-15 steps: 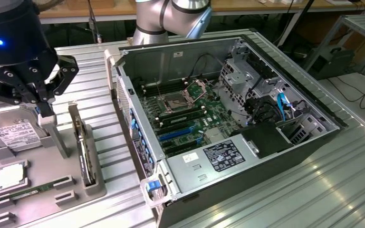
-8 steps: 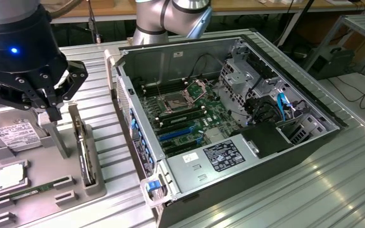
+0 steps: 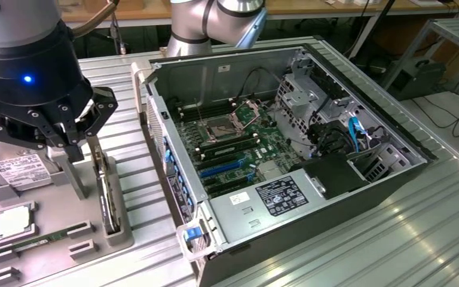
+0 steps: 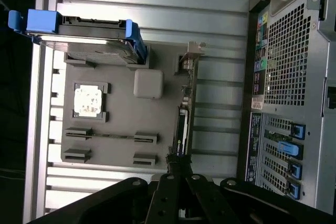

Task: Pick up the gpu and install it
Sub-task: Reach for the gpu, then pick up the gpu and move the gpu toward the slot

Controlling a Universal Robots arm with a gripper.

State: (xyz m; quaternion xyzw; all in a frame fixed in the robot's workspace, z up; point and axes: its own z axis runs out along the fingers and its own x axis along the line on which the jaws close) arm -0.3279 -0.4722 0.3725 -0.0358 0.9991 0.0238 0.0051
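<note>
Claw (image 4: 178, 165) is pinched closed on nothing, above the gpu (image 3: 108, 197). Card's standing on edge in the gray holder (image 3: 54, 218), just beside the open PC case (image 3: 293, 149).

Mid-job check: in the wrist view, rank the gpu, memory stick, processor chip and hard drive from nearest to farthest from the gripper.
1. gpu: on edge in its tray slot, right by the gripper.
2. memory stick: standing on edge, mid-tray.
3. processor chip: in its recess, beyond the stick.
4. hard drive: blue-railed, at the tray's far end.
</note>
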